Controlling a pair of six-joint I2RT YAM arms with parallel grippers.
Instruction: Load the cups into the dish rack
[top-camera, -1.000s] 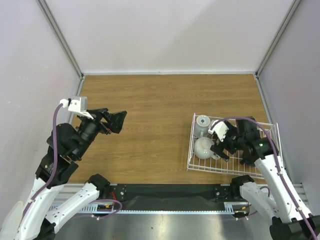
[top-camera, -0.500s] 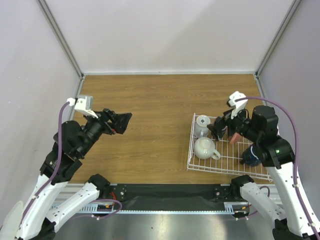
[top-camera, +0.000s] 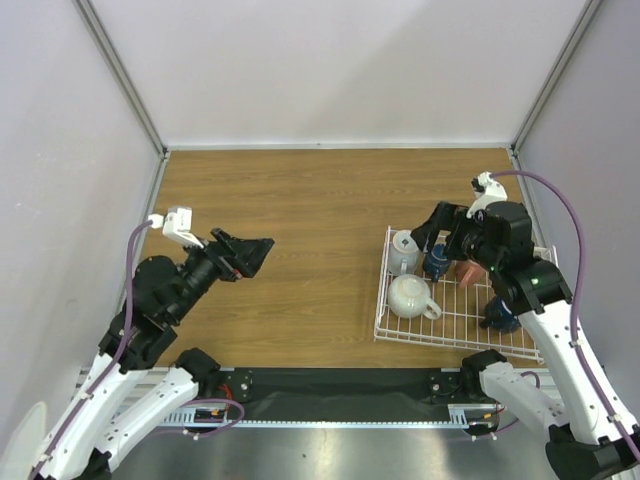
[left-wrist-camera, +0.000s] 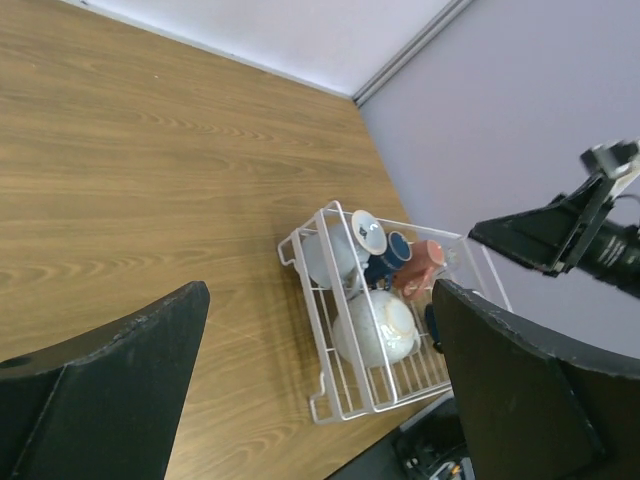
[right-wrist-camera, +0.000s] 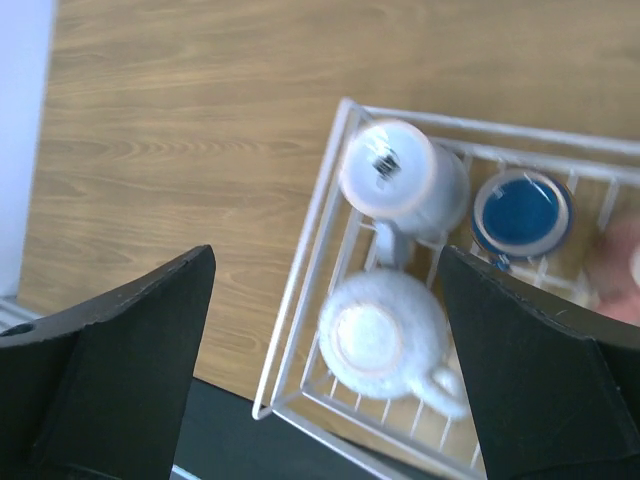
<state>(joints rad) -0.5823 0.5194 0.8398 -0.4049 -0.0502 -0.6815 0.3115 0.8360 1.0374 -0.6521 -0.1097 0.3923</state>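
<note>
A wood-grain table (top-camera: 300, 200) boxed in by pale walls (top-camera: 330, 70), and all the crockery is gathered in one spot. The white wire dish rack (top-camera: 379, 318) sits toward four o'clock from the table's middle, close to the near edge.

Nearest me in the rack, a dark blue cup (top-camera: 501, 316) lies at its five o'clock corner, half tucked behind the right arm. Next, at the rack's eight o'clock, the cream-white mug (top-camera: 407, 295) stands mouth down, handle toward the rack's middle. Along the far side run the pale grey-blue mug (top-camera: 405, 249) at eleven o'clock, a second dark blue cup (top-camera: 437, 262) just beside it, and the reddish-pink cup (top-camera: 469, 272) next along (that one tipped over, it seems).

The right gripper (top-camera: 436, 222) hangs above that far row, jaws spread wide, nothing in them. The left gripper (top-camera: 252, 256), out at nine o'clock over bare wood and well apart from the rack, is likewise gaping and empty.

I count five cups inside and see none on the wood outside, and no clear glass that I can make out. By my reckoning the loading is finished, or as good as.
</note>
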